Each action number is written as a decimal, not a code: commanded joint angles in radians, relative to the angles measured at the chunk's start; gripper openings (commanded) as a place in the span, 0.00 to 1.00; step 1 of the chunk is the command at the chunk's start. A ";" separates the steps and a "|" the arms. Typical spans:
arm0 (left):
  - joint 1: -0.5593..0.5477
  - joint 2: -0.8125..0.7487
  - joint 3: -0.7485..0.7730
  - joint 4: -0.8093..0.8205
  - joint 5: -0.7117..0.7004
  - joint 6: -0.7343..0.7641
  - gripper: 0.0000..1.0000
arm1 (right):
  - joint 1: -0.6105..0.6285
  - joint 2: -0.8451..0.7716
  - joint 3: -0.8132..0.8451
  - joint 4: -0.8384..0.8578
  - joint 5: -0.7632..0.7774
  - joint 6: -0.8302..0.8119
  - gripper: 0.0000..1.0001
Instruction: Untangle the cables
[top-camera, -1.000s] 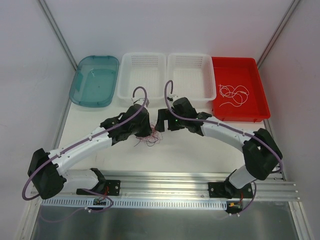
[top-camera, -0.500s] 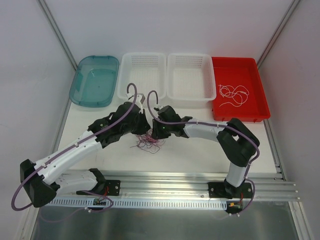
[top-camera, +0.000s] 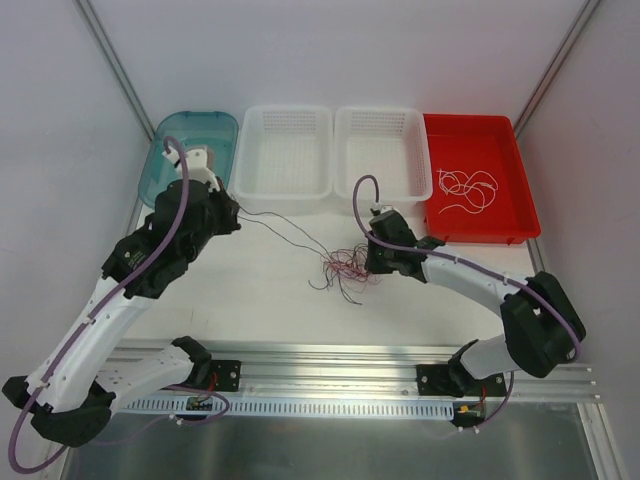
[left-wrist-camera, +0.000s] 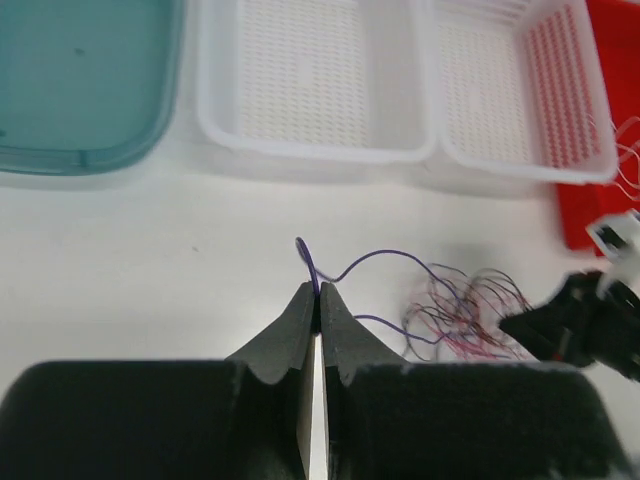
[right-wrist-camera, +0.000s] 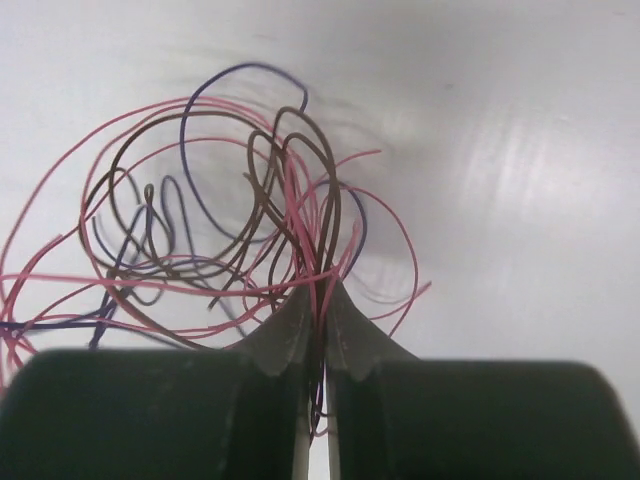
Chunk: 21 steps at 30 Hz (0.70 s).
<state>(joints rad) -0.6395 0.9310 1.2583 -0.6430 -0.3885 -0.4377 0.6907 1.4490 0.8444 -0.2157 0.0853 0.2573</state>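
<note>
Thin curly cables, pink, brown and purple (top-camera: 345, 270): a loose tangle on the white tabletop (top-camera: 260, 300), centre, just in front of two white perforated plastic baskets (top-camera: 285, 150).

Top view: two dark strands run from the tangle left to the left gripper (left-wrist-camera: 318, 292). Only the left wrist view shows that they are purple, pinched between closed fingers.

Right wrist view: right gripper (right-wrist-camera: 320, 300) clamped tight on pink and brown loops.

Teal translucent tray (top-camera: 190, 165) far left. Red plastic tray (top-camera: 505, 140) far right, holding white wires (top-camera: 468, 188). From above, the right arm hides the tangle's right edge.

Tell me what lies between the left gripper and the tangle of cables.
Two thin dark strands, pinched by the left gripper, run over bare table to the tangle; the top external view shows them.
</note>
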 joint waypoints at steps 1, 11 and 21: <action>0.122 -0.006 0.067 -0.078 -0.047 0.077 0.00 | -0.043 -0.094 -0.036 -0.100 0.086 -0.052 0.07; 0.303 0.043 0.249 -0.164 -0.128 0.180 0.00 | -0.175 -0.208 -0.105 -0.191 0.097 -0.095 0.08; 0.412 0.127 0.355 -0.191 -0.161 0.252 0.00 | -0.221 -0.269 -0.133 -0.228 0.090 -0.104 0.08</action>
<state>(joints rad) -0.2634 1.0332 1.5642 -0.8169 -0.5091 -0.2363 0.4957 1.2160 0.7227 -0.4095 0.1608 0.1703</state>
